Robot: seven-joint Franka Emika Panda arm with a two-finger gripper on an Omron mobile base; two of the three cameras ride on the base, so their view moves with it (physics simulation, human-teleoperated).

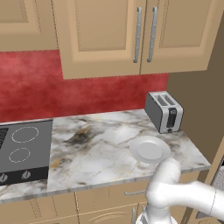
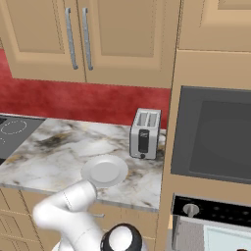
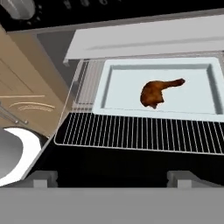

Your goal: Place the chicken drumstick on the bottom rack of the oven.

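The chicken drumstick (image 3: 156, 92), glossy reddish-brown with its thin bone end pointing right, lies in a pale blue tray (image 3: 118, 83). The tray rests on a grey wire rack (image 3: 140, 133) pulled out of the oven (image 2: 211, 212). My gripper (image 3: 113, 178) hangs above the rack's near edge, well back from the drumstick. It is open, its finger tips (image 3: 43, 177) set wide apart with nothing between them. In the right base view the oven's dark control panel with a knob sits under a brown frame, and a sliver of the oven (image 1: 218, 175) shows at the right edge of the left base view.
A white plate (image 1: 149, 149) and a silver toaster (image 1: 164, 111) stand on the marble counter (image 1: 96, 148), and a black cooktop (image 1: 22, 148) lies at its left. A dark built-in panel (image 2: 215, 135) sits above the oven. Wooden cabinet fronts (image 3: 22, 87) flank the rack's left side.
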